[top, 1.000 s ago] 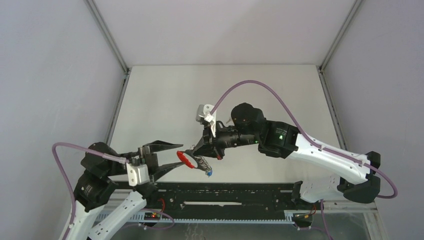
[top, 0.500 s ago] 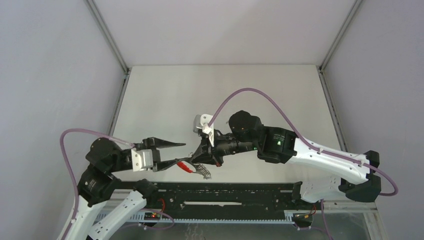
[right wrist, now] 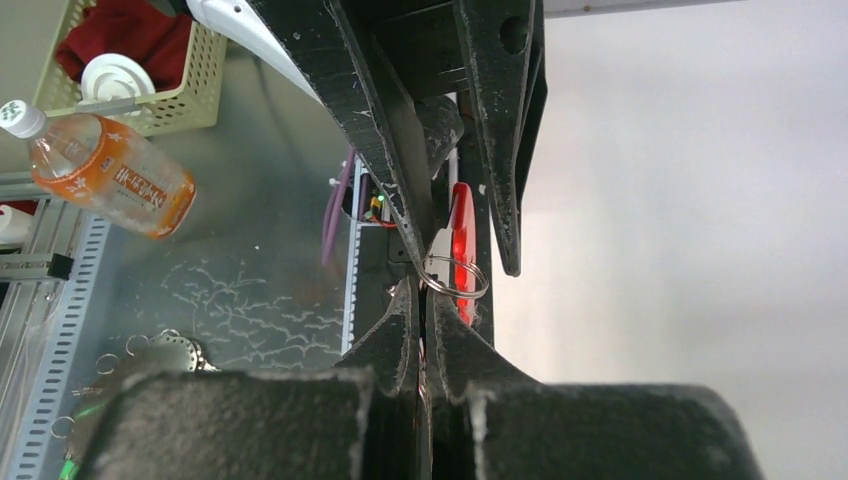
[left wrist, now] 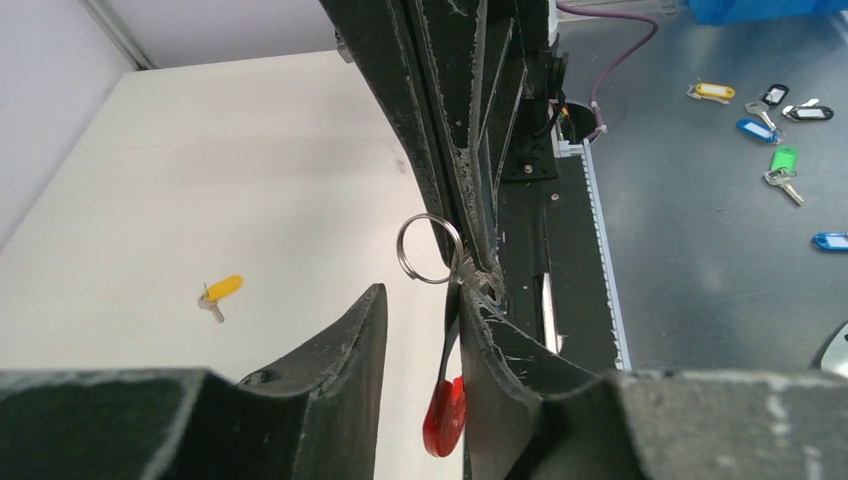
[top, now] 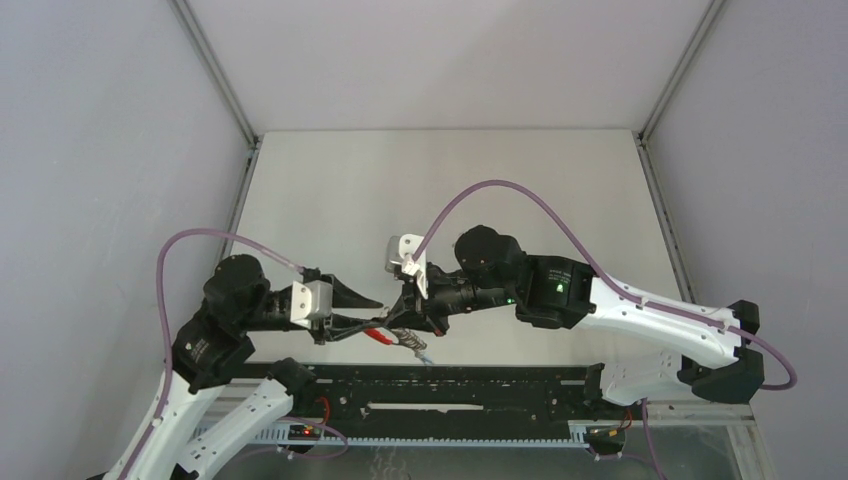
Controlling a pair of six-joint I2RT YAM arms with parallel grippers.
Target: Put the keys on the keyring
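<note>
Table point(left wrist: 230, 160) with yellow key point(left wrist: 222, 292), grey walls point(top: 100, 150)

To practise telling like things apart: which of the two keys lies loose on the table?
The yellow-headed key, lying alone on the table; the red-headed key dangles beneath the keyring in the right gripper.

Top view: we are looking down from above and behind the arm bases, far off, taking in the whole table point(top: 330, 190). Wrist views: we are peering close along the left claw point(left wrist: 422, 300) and right claw point(right wrist: 420, 290), facing each other, only the right holding the keyring point(right wrist: 462, 225).
</note>
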